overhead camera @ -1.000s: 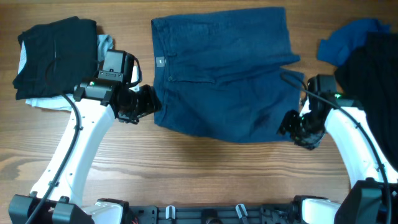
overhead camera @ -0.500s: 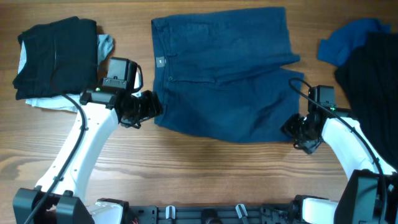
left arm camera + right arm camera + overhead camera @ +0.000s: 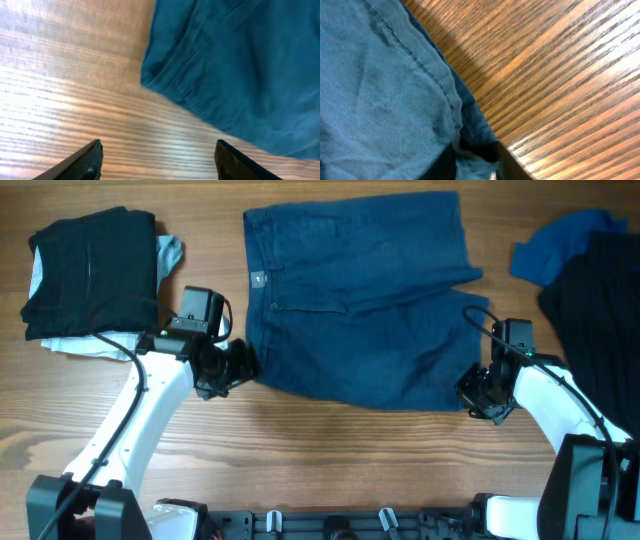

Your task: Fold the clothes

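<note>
**Shorts spread flat, one corner pinched, the other lined up**

Overhead: the dark blue shorts (image 3: 360, 300) lie spread on the tabletop (image 3: 330, 470), in the middle toward 12 o'clock, waistband at their 9 o'clock side and leg hems at 3 o'clock. Laid flat like this, their near edge can be lifted by both corners at once, which looks like the fold being prepared. The left gripper (image 3: 235, 365) hovers above the tabletop at the shorts' 8 o'clock corner, just beside the waistband end. The right gripper (image 3: 478, 395) is at their 4 o'clock corner, on the near leg hem. At 10 o'clock a folded black garment (image 3: 90, 270) rests on a pale one (image 3: 172, 250), apparently a finished stack kept out of the way. At 2 o'clock a bright blue garment (image 3: 560, 245) and a loose black heap (image 3: 600, 290) seem to be waiting their turn.

Left wrist: the left gripper (image 3: 157, 160) stands open, its fingers (image 3: 85, 160) wide apart with only bare tabletop (image 3: 65, 100) between them. The shorts' corner (image 3: 240, 65) lies ahead toward 1 o'clock, not yet between the fingers, so I judge this side is only aimed at its hold.

Right wrist: the right gripper (image 3: 475, 162) is closed on the shorts (image 3: 380, 90). Bunched hem cloth sits between its dark fingers at 6 o'clock, and bare tabletop (image 3: 560, 75) lies toward 3 o'clock
</note>
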You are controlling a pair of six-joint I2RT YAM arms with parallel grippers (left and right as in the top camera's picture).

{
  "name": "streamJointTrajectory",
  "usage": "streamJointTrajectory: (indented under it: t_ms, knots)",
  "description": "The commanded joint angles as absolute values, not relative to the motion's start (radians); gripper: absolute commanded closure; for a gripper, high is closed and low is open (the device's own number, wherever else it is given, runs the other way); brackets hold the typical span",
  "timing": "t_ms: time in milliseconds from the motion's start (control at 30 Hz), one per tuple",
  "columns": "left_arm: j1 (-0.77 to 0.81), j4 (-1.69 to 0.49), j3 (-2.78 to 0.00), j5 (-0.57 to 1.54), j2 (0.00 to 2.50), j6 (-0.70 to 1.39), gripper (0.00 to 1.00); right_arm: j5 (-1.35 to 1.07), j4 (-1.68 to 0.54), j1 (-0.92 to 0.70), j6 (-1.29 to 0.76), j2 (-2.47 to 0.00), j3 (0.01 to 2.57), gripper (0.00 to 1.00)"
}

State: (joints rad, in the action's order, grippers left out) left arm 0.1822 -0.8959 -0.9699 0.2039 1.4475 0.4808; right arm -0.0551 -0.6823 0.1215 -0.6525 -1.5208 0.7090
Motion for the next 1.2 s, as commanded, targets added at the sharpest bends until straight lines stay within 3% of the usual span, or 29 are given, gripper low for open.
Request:
streamJointTrajectory:
  t_ms: [0,100,433,700,900,1100,1167]
  knots:
    - [0.220,-0.874,-0.914,0.193,1.455,0.508,0.26,-0.052,-0.673,0.125,-0.650,-1.532,0.698,0.86]
    - [0.250,-0.841,-0.883,0.192,1.455,0.541,0.25,-0.052,-0.670,0.125,-0.650,-1.532,0.698,0.96]
    - [0.313,-0.665,-0.785,0.144,1.471,0.654,0.28,-0.052,-0.671,0.125,-0.650,-1.532,0.698,0.96]
    - [0.311,-0.483,-0.785,0.120,1.642,0.694,0.28,-0.052,-0.661,0.125,-0.650,-1.532,0.698,0.96]
    - [0.286,-0.473,-0.785,0.118,1.656,0.713,0.29,-0.052,-0.661,0.125,-0.630,-1.532,0.698,0.96]
    - [0.272,-0.471,-0.785,0.118,1.656,0.712,0.43,-0.052,-0.659,0.125,-0.631,-1.532,0.698,0.96]
    - [0.272,-0.471,-0.785,0.118,1.656,0.712,0.43,-0.052,-0.661,0.125,-0.630,-1.532,0.698,0.96]
